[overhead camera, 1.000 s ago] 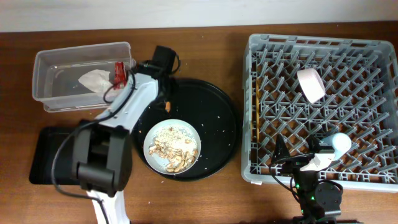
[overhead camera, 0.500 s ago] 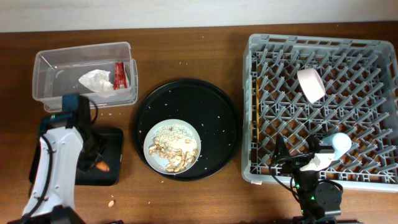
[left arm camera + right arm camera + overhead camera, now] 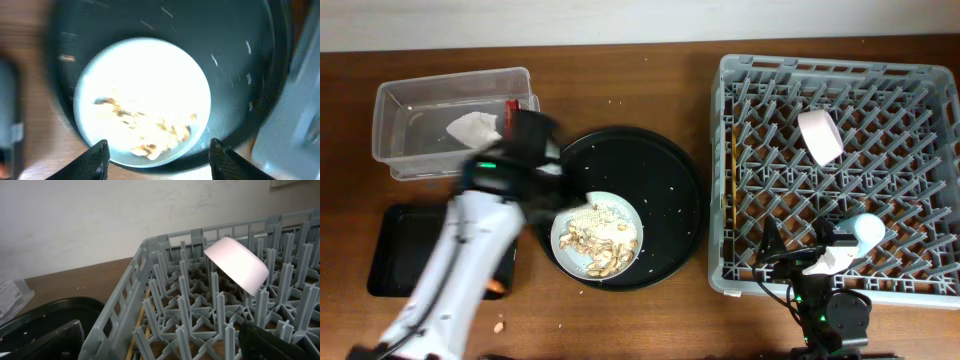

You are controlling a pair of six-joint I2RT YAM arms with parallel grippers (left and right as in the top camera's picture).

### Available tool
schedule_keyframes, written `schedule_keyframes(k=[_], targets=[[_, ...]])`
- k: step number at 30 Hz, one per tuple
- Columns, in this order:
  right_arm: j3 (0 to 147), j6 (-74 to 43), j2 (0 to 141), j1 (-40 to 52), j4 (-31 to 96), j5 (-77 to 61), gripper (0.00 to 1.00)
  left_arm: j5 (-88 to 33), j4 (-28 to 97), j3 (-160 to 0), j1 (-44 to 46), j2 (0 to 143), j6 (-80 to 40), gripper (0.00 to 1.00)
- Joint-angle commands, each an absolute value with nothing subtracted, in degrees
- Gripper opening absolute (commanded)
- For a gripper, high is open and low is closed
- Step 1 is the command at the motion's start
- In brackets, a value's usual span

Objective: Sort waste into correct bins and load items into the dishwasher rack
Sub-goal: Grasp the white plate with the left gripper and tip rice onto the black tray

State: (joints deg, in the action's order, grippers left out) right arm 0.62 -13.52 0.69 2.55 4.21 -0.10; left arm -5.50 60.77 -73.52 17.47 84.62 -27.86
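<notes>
My left gripper (image 3: pixel 544 182) is blurred with motion, open and empty, above the round white plate (image 3: pixel 598 236) of rice and brown scraps; its wrist view shows the plate (image 3: pixel 145 95) between the open fingers (image 3: pixel 160 161). The clear tub (image 3: pixel 410 100) holds the white tissue (image 3: pixel 472 126) and red wrapper (image 3: pixel 510 110). An orange piece (image 3: pixel 498 287) lies at the shallow black tray (image 3: pixel 390 250). The grey rack (image 3: pixel 840 70) holds the white bowl (image 3: pixel 820 137), the light-blue cup (image 3: pixel 865 229) and the chopsticks (image 3: pixel 731 165). My right gripper (image 3: pixel 160 347) is open and empty at the rack's near corner.
The plate sits on a large round black tray (image 3: pixel 660 180) sprinkled with rice grains. A small food bit (image 3: pixel 500 326) lies on the wooden table near the front edge. The bowl (image 3: pixel 237 265) leans on the rack's pegs, and chopsticks (image 3: pixel 145 311) lie along its left wall.
My left arm swung from beside the clear tub to the shallow black tray, where an orange piece appeared, then right to above the plate. The right arm has not moved.
</notes>
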Motion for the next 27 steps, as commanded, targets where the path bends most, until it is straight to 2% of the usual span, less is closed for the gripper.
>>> schedule_keyframes(k=[1,4,6,9,12,16,20,22,23,27], targets=[[0.32,-13.91,0.36,2.17,4.49,-0.23,0.98,3.90,58.78,-73.82,32.58,93.08,-25.17,0.58],[0.32,-13.91,0.36,2.17,4.49,-0.23,0.98,3.95,55.33,-73.82,40.16,102.80,-25.17,0.50],[0.32,-13.91,0.36,2.17,4.49,-0.23,0.98,4.25,54.63,-73.82,41.93,106.72,-25.17,0.45],[0.32,-13.91,0.36,2.17,4.49,-0.23,0.98,4.29,54.41,-73.82,42.19,110.06,-23.64,0.44],[0.32,-13.91,0.36,2.17,4.49,-0.23,0.98,3.86,53.80,-73.84,42.59,111.66,-23.07,0.21],[0.32,-13.91,0.36,2.17,4.49,-0.23,0.98,4.45,54.89,-73.82,46.13,112.03,-15.29,0.15],[0.32,-13.91,0.36,2.17,4.49,-0.23,0.98,9.13,54.65,-73.82,47.35,114.48,-14.85,0.15],[0.32,-13.91,0.36,2.17,4.51,-0.23,0.98,10.37,54.63,-73.82,47.00,115.39,-14.81,0.03],[0.32,-13.91,0.36,2.17,4.49,-0.23,0.98,11.29,54.43,-73.84,46.98,115.39,-14.90,0.00],[0.32,-13.91,0.36,2.17,4.49,-0.23,0.98,15.99,60.27,-82.70,46.96,115.37,-19.14,0.00]])
